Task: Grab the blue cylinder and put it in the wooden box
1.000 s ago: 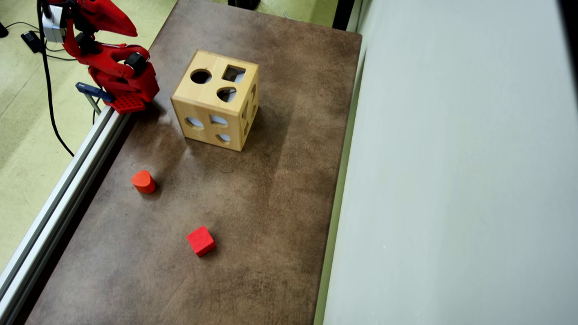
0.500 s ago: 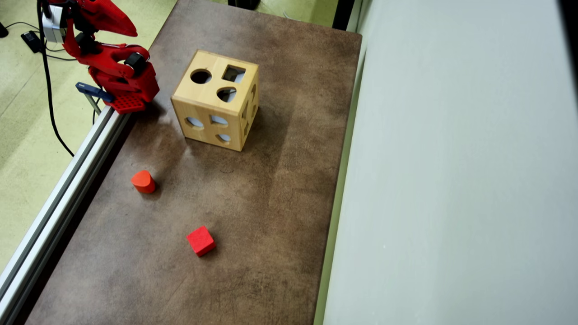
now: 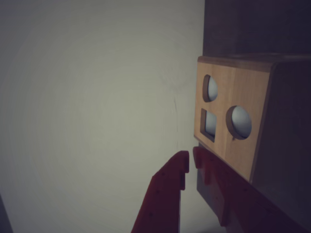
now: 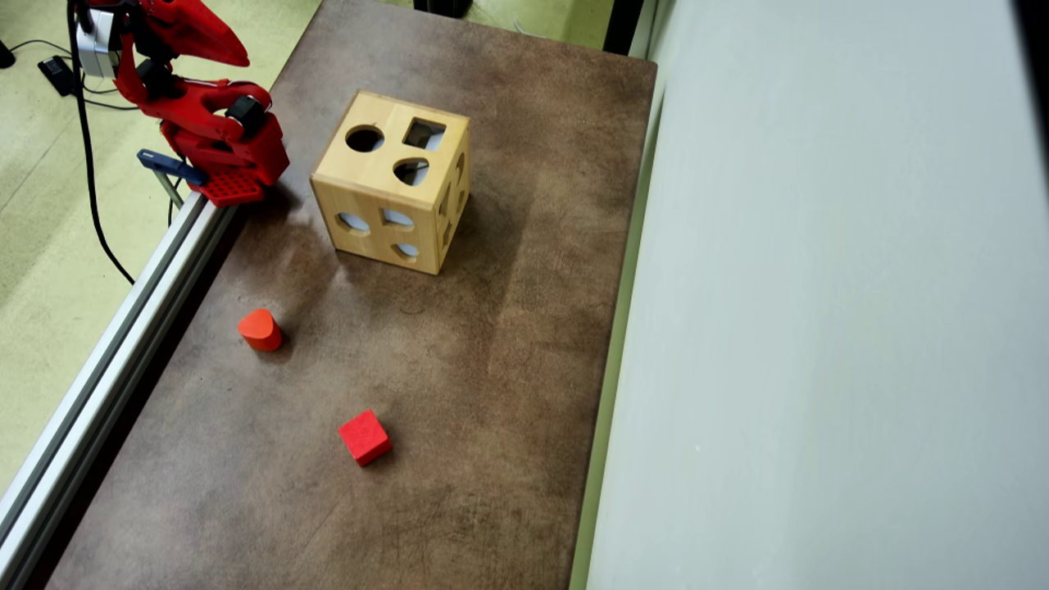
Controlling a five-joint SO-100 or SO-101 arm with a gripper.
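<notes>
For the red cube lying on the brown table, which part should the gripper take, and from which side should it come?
Probably from straight above. The red cube rests flat on the table with open space on every side, turned diagonally in the overhead view. The fingers should close on two opposite flat side faces, so the gripper would need to rotate to match that diagonal; gripping across the corners would likely slip.

Light wooden box [image 4: 385, 176] with shaped holes stands upright on table.

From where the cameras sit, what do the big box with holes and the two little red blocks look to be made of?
The wooden box looks like pale, smooth-sanded wood: faint grain, cleanly cut holes. The red cube and the red rounded block have an even, matte red coat; painted wood seems likely, but plastic cannot be ruled out.
</notes>
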